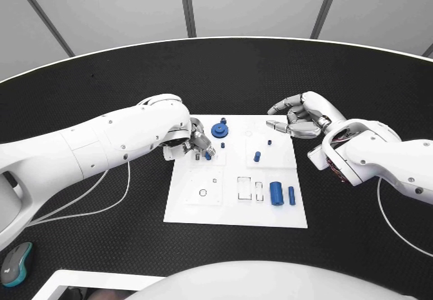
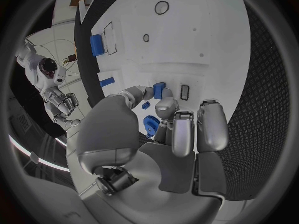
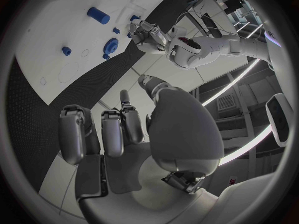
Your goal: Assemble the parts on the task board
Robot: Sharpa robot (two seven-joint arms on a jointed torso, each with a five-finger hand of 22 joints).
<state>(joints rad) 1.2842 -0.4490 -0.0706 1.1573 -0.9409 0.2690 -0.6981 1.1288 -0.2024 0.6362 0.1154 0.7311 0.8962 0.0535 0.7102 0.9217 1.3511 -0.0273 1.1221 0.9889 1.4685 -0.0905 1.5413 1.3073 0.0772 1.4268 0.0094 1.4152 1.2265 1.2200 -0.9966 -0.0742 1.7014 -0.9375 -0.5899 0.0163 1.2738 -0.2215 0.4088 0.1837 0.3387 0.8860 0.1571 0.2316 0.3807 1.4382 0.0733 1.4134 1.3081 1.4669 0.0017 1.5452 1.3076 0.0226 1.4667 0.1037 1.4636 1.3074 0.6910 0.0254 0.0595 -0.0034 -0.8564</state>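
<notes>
The left robot hand sits over the far left part of the white task board and pinches a small blue part in its fingertips. The blue gear lies just beside it. The right robot hand waits at the board's far right corner, fingers curled in, holding nothing.

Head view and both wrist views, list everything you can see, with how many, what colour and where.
Task board: one, white, middle of the black table.
Gear-like part: one, blue, far end of the board.
Upright peg: one, blue, centre-right of the board.
Cylinders: two, blue, lying side by side near the board's right edge.
Small part: one, blue, at the left hand's fingertips.
Table: one, black.
Teal object: one, table's near-left edge.
Left hand: silver, over the board's far-left corner.
Right hand: silver, fingers curled, holding nothing, beyond the board's far-right corner.
</notes>
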